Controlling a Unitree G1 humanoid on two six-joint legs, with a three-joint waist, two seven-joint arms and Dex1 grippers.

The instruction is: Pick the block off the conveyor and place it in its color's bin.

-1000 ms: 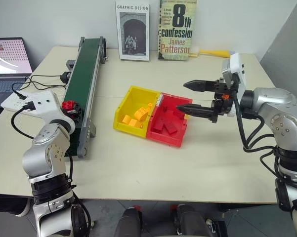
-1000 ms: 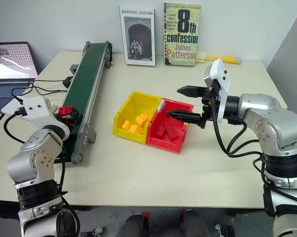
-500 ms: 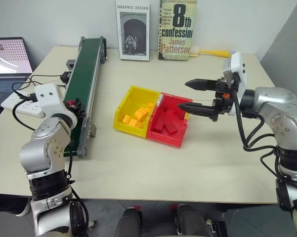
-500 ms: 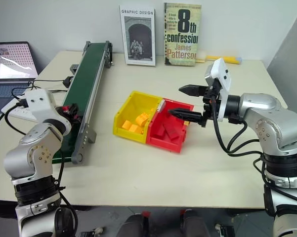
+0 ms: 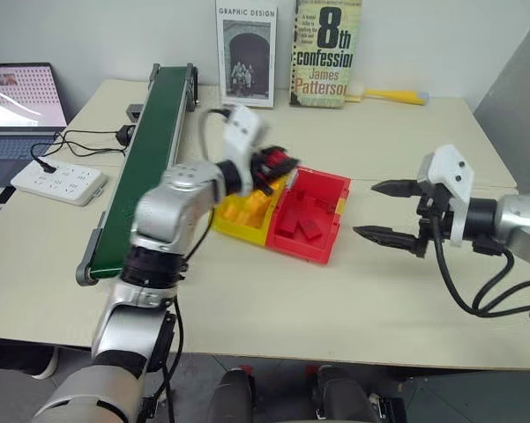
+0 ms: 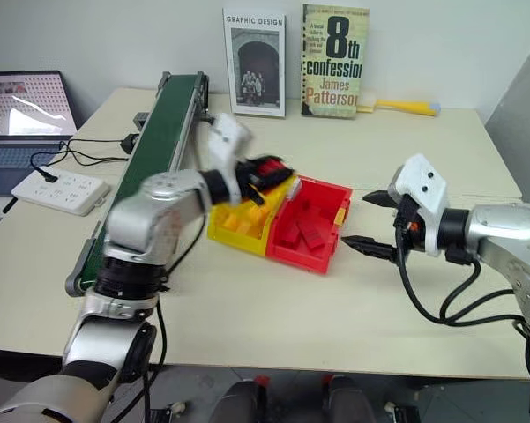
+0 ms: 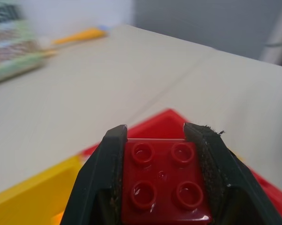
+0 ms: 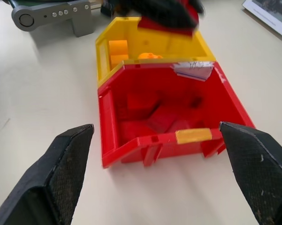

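The red block [image 7: 162, 187], studs facing the wrist camera, is clamped between the black fingers of my left gripper [image 5: 276, 166], which is shut on it. That gripper hangs over the yellow bin [image 5: 234, 220], right at its shared wall with the red bin [image 5: 302, 250], which holds several red bricks. My right gripper [image 5: 366, 210] is open and empty, just right of the red bin and pointing at it. The long dark green conveyor [image 5: 145, 141] runs along the left of the table.
Orange-yellow bricks lie in the yellow bin. A laptop [image 5: 18, 92] and a white power strip [image 5: 57, 182] with cables sit left of the conveyor. Two books [image 5: 326, 48] and a yellow-handled tool [image 5: 392, 95] stand along the back edge.
My left arm closed on the red block at the conveyor and swung right with it to above the bins. The right gripper drew back from over the red bin to its right side.
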